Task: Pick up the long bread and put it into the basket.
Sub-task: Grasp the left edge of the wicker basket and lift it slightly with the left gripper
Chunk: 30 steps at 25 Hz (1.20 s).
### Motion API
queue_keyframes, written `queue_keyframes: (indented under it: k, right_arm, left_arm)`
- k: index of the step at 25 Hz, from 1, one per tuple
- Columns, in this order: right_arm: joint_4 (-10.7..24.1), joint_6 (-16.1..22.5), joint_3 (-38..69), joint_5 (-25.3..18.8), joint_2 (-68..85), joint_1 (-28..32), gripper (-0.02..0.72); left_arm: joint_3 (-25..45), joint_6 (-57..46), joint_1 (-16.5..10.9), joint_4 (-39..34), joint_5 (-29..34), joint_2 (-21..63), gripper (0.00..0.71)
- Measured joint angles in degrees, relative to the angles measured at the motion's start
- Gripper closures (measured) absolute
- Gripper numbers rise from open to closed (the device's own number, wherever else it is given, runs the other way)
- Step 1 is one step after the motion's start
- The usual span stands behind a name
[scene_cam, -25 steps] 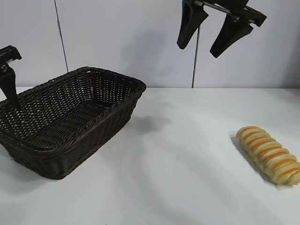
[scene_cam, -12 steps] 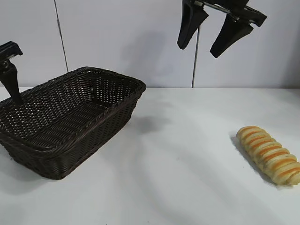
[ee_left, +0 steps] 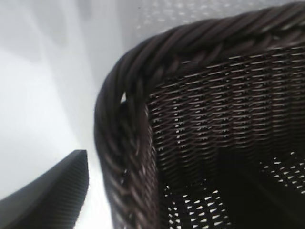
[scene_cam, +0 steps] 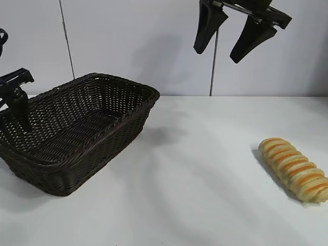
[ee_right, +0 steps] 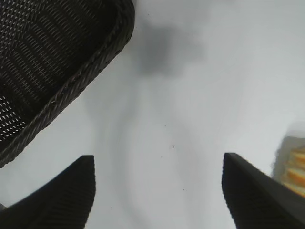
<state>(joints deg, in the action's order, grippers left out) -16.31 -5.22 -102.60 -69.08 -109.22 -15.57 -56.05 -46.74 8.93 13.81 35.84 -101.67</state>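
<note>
Left gripper hangs agape over basket corner.

Left hand: lower than a second ago, also shifted a little rightward, toward the basket's middle.
Position now: fingers spread, over the near-left end of the basket, at rim height.

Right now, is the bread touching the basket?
Apart. The exterior view shows the long bread far right of the basket, bare table between.
</note>
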Motion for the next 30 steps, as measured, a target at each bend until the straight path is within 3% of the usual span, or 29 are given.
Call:
queue_keyframes:
  k: [6, 22, 30]
  right_arm:
    - [0.0, 0.0, 0.0, 0.1, 0.0, 0.0, 0.167]
    - [0.0, 0.0, 0.0, 0.1, 0.0, 0.0, 0.167]
    - [0.0, 0.0, 0.0, 0.1, 0.0, 0.0, 0.167]
  left_arm:
    - [0.0, 1.1, 0.0, 0.1, -0.2, -0.6, 0.182]
    - [0.0, 0.8, 0.0, 0.6, -0.1, -0.6, 0.588]
    - [0.0, 1.6, 0.0, 1.1, 1.5, 1.0, 0.604]
